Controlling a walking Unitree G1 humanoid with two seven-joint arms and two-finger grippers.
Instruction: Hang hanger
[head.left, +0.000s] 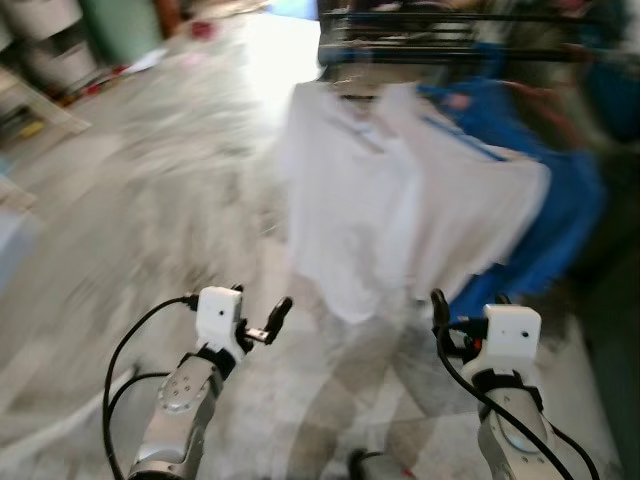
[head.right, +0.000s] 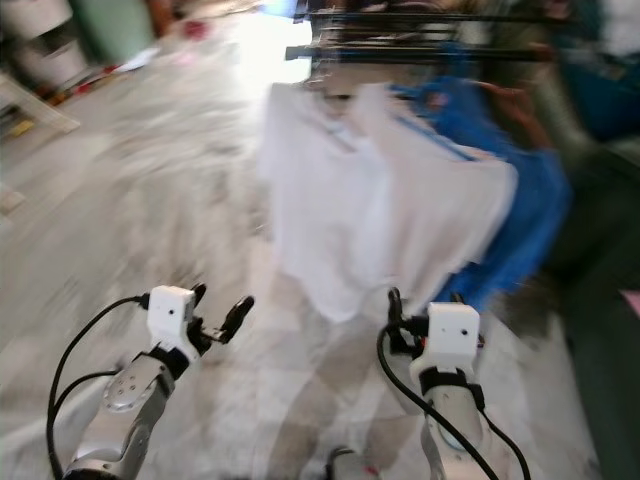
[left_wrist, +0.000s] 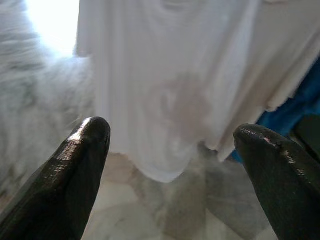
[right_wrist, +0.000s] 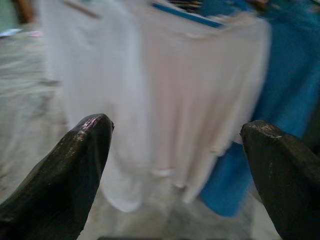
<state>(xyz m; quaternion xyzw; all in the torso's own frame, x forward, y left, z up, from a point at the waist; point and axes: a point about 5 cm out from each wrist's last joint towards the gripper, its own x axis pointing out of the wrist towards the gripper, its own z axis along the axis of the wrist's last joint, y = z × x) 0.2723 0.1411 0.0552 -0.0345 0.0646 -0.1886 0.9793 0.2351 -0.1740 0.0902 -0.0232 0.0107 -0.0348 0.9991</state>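
Note:
The eye views are blurred. Two white shirts hang side by side from a black rack, with a blue garment behind them on the right. A blue hanger bar shows at the top of the right shirt. My left gripper is held low in front of the left shirt, open and empty. My right gripper is raised below the right shirt's hem, also open with nothing in it. Both wrist views look between the black fingertips at the shirts.
Pale marble floor stretches to the left, with a bright patch of light near the rack. Shelves and boxes stand at the far left. Dark furniture lies at the right edge.

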